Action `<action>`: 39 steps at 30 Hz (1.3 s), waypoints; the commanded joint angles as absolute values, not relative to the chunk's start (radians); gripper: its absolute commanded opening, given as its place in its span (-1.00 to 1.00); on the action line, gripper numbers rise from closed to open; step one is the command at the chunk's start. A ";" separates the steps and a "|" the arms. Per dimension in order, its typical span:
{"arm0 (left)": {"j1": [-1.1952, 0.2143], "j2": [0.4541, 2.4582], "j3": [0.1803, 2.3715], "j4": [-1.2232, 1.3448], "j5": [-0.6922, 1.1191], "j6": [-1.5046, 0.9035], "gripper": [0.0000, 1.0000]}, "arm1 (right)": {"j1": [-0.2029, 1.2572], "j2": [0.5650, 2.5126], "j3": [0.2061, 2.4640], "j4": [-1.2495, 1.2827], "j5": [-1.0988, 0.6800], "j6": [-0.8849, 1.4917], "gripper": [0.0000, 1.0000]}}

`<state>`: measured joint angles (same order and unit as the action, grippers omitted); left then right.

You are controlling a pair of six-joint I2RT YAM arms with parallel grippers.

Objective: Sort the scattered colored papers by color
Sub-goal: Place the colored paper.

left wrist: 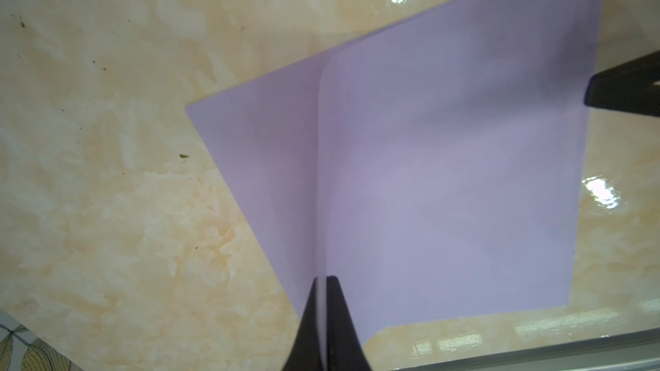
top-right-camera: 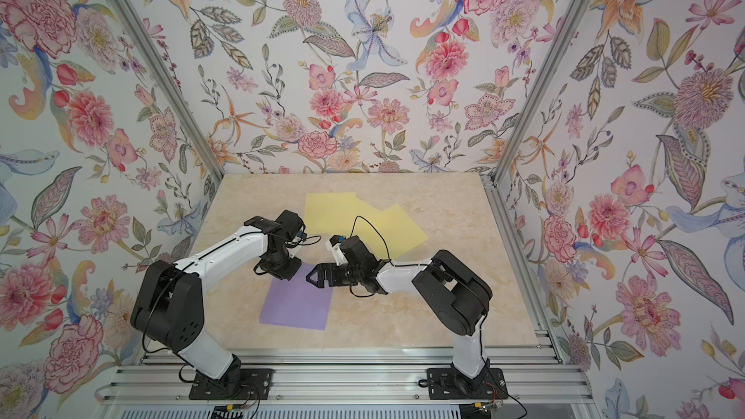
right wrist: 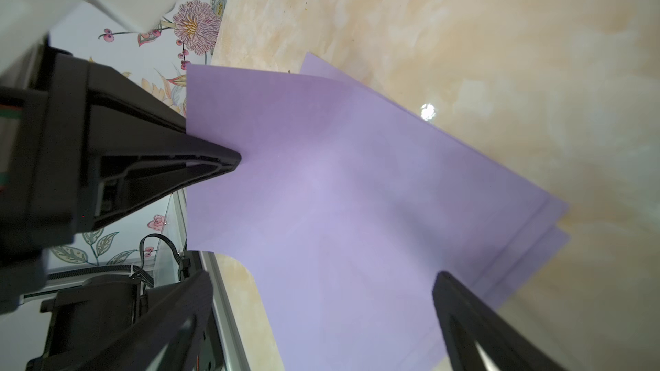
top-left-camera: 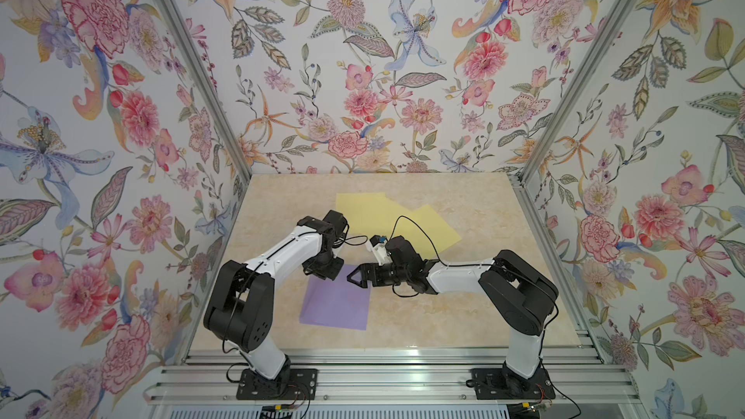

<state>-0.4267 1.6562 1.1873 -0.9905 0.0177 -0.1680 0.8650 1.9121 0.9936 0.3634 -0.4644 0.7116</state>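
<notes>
- left gripper (left wrist: 323, 285): black tapered jaws pressed together on the thin edge of one lavender sheet; the paper shows as a pale sliver edge-on between them.
- lifted lavender sheet (left wrist: 446, 190): matte, plain and rectangular. it curls up in a soft bend from the pinched edge, and its far part lies on the papers below. in the right wrist view the black wedge tip meets its straight edge.
- lavender stack (top-left-camera: 336, 304): flat sheets lying near the front of the table, left of centre. they are slightly fanned, so stepped corners (right wrist: 535, 237) show at one end.
- right gripper (top-left-camera: 356, 276): black triangular fingers spread wide and holding nothing. it hovers over the stack's far right corner, close to the left gripper, and both fingers show in its own wrist view.
- yellow sheets (top-left-camera: 387, 215): pale, matte rectangles overlapping at angles in a jagged outline. they lie further back near the middle of the table, apart from the lavender papers.
- tabletop (top-left-camera: 463, 308): glossy beige marbling with bright light glints.
</notes>
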 commanded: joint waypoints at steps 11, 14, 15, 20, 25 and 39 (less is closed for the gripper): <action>-0.439 1.669 1.183 -1.000 -0.023 -0.170 -1.00 | 0.883 1.979 1.058 0.293 -0.477 0.701 1.00; -0.439 1.667 1.181 -1.001 -0.041 -0.176 -1.00 | 0.883 1.981 1.064 0.264 -0.465 0.702 0.99; -0.439 1.666 1.181 -1.002 -0.043 -0.177 -1.00 | 0.881 1.984 1.067 0.254 -0.463 0.703 1.00; -0.439 1.662 1.183 -1.000 -0.040 -0.181 -1.00 | 0.879 2.001 1.079 0.232 -0.471 0.710 0.99; -0.439 1.654 1.173 -1.000 -0.037 -0.190 -1.00 | 0.882 2.008 1.086 0.227 -0.476 0.712 0.99; -0.397 1.505 1.363 -0.979 -0.495 -0.334 0.61 | 0.882 2.003 1.094 0.205 -0.464 0.699 0.99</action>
<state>-0.4171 1.5608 1.3239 -1.0031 -0.3424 -0.2710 0.8768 1.9789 1.0798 0.2733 -0.4789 0.7116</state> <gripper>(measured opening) 0.803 0.997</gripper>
